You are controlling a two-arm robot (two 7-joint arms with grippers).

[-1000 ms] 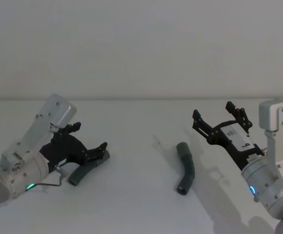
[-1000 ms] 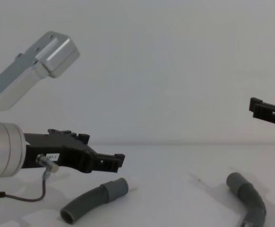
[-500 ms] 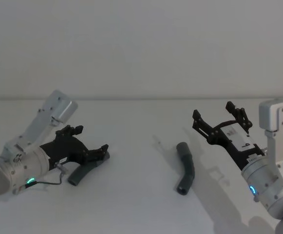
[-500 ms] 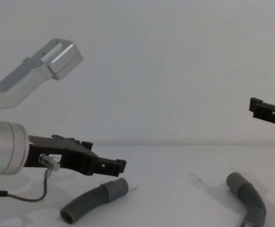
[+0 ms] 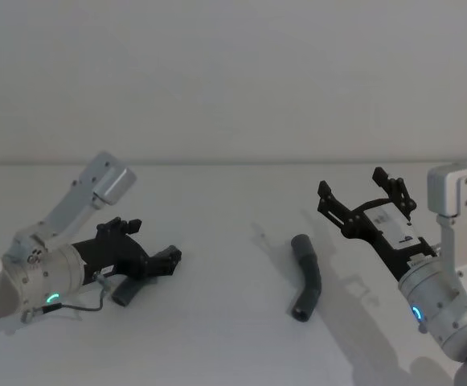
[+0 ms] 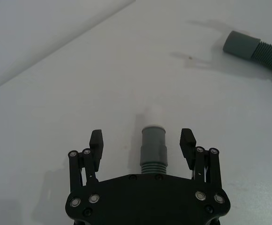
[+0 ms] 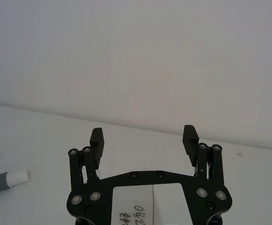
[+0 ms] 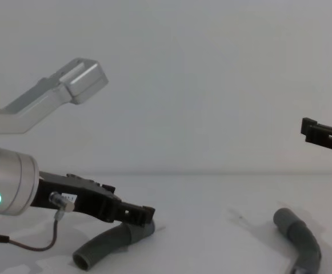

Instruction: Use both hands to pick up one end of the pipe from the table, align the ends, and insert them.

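Observation:
Two dark grey ribbed pipe pieces lie on the white table (image 5: 233, 338). The left piece (image 8: 106, 248) lies under my left gripper (image 6: 142, 140), which is open with a finger on each side of the smooth cuff (image 6: 153, 146); a small white tip sticks out past the cuff. In the head view my left gripper (image 5: 162, 261) sits low over this piece (image 5: 126, 293). The other curved piece (image 5: 307, 277) lies mid-table, also seen in the chest view (image 8: 300, 238). My right gripper (image 5: 366, 195) hangs open above the table, to the right of that piece.
A plain grey wall stands behind the table. A thin cable loops from the left wrist (image 8: 34, 242) down near the left piece. Bare table lies between the two pieces (image 5: 225, 265).
My left gripper has come down and tilted toward the table, its open fingers now straddling the left piece's cuff. The right arm and both pipe pieces have stayed still.

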